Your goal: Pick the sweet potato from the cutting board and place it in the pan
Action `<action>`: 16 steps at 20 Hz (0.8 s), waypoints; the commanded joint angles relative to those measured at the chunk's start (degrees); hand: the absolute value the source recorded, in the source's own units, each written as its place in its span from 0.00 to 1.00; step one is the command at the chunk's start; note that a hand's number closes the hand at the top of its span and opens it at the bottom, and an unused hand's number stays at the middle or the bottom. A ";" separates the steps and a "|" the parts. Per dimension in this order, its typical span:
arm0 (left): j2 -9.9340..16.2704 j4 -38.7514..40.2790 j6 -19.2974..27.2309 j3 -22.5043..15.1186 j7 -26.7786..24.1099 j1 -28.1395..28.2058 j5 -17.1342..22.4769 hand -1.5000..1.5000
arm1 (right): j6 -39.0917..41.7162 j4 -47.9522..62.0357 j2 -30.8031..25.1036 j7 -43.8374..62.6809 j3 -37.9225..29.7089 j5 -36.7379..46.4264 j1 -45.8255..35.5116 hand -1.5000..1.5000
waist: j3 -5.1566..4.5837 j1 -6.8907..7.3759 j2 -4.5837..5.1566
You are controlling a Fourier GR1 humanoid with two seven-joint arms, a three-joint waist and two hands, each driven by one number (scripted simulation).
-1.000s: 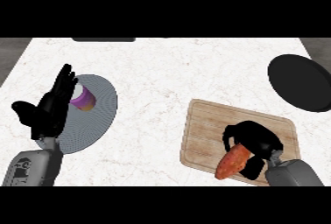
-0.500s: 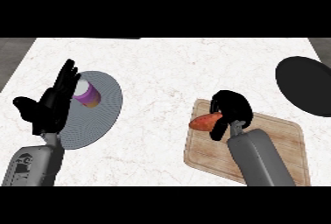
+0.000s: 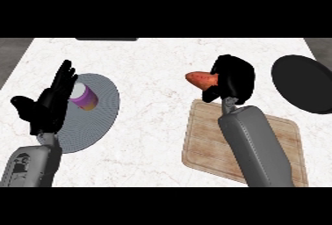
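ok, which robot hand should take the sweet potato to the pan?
Right. The right robot hand already holds the sweet potato, with the pan on its side. The left robot hand rests open by the plate.

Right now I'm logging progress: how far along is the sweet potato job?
Picked up: the right hand holds the sweet potato beyond the cutting board. Left: carry it right to the pan and put it in.

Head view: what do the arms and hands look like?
Both forearms are smooth grey casings, rounded and blocky. The left forearm has darker recessed panels near the wrist. Left hand and right hand are plain black. No cables or markings visible.
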 commanded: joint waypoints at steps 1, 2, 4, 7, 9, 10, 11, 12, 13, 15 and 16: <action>-1.17 -0.51 0.26 -1.09 -1.27 2.12 -0.80 0.50 | -3.33 -0.15 -2.60 1.97 -3.36 2.28 -3.15 1.00 | 0.01 -0.50 -0.13; -0.15 -2.45 -0.02 0.73 1.48 1.19 1.14 0.50 | -6.57 1.44 -3.79 -0.95 -5.10 1.05 -3.01 1.00 | 0.03 -0.29 -0.09; -0.41 -0.68 -0.62 0.01 -0.94 2.18 0.37 0.50 | -8.62 -1.16 -5.39 -2.37 -7.88 -1.18 -1.82 1.00 | 0.03 -0.52 -0.06; -0.28 0.67 -0.70 0.64 -2.09 1.70 0.50 0.50 | -14.26 1.58 -7.04 -5.42 -12.33 -4.07 -1.46 1.00 | 0.03 -0.56 0.02; 1.42 0.20 -1.55 2.29 0.47 -0.84 2.14 0.50 | -14.75 2.12 -8.63 -7.97 -17.58 -10.42 -5.36 1.00 | 0.06 -0.39 0.08; -1.29 -2.87 0.16 -0.71 0.77 2.35 0.18 0.50 | -13.04 1.68 -10.36 -8.22 -19.79 -12.84 -6.51 1.00 | 0.08 -0.26 -0.09; -0.31 -0.22 -0.45 0.09 -0.13 0.93 0.16 0.50 | -16.53 2.34 -10.93 -11.48 -20.24 -13.34 -2.14 1.00 | 0.06 -0.69 0.01; -1.46 -1.63 0.89 -1.11 0.53 0.24 -0.84 0.50 | -18.60 9.46 -13.83 -16.14 -24.03 -16.42 -5.26 1.00 | 0.12 0.10 0.36; -0.78 -1.81 0.22 -0.29 -0.60 1.90 -0.41 0.50 | -17.05 10.17 -14.85 -14.10 -24.05 -15.42 -6.38 1.00 | 0.05 -0.12 0.10; 1.12 -0.57 -0.34 1.39 1.07 -1.01 0.30 0.50 | -18.54 15.39 -18.21 -19.02 -25.16 -15.47 -4.45 1.00 | 0.06 -0.09 0.20; -1.01 -2.59 0.12 -0.27 -0.12 2.83 -0.07 0.50 | -20.02 20.15 -19.65 -20.56 -25.92 -14.94 -6.10 1.00 | 0.07 0.50 0.26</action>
